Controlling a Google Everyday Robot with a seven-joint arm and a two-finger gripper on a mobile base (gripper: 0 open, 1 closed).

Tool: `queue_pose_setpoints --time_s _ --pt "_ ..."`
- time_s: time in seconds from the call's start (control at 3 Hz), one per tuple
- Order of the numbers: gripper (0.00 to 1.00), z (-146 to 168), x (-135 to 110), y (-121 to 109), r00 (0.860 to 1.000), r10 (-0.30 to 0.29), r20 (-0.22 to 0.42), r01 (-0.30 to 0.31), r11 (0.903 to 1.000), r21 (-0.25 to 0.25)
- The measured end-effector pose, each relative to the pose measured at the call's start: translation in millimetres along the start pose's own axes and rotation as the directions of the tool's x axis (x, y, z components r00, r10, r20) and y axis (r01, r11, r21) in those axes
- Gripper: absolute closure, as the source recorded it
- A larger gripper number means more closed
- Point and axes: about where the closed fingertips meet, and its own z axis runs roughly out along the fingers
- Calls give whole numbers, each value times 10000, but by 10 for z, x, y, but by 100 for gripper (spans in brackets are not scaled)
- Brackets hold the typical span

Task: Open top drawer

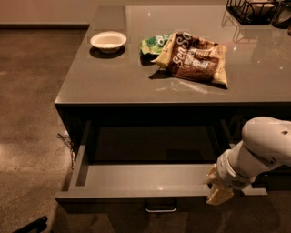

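Pincer (217,187) is sitting against the right end of the top drawer (136,179) front edge; can't tell if it's apart or clamped. Drawer is hanging pulled well out under the bench (113,82), which is carrying a white bowl (108,41), green bag (152,44) and brown snack bag (195,59).

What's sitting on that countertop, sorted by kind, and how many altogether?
Snack bags: 2, the brown bag and the green bag
Bowls: 1, the white bowl
Baskets: 1, the wire basket
Unclear: 1, the dark object beside the basket
Total: 5
The gripper is at the open top drawer's front, right end.
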Motion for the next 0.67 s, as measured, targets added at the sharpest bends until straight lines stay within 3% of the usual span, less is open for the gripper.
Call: queue_pose_setpoints --time_s 0.67 --pt "58 -6 -9 10 10000 -31 -21 31 10000 5"
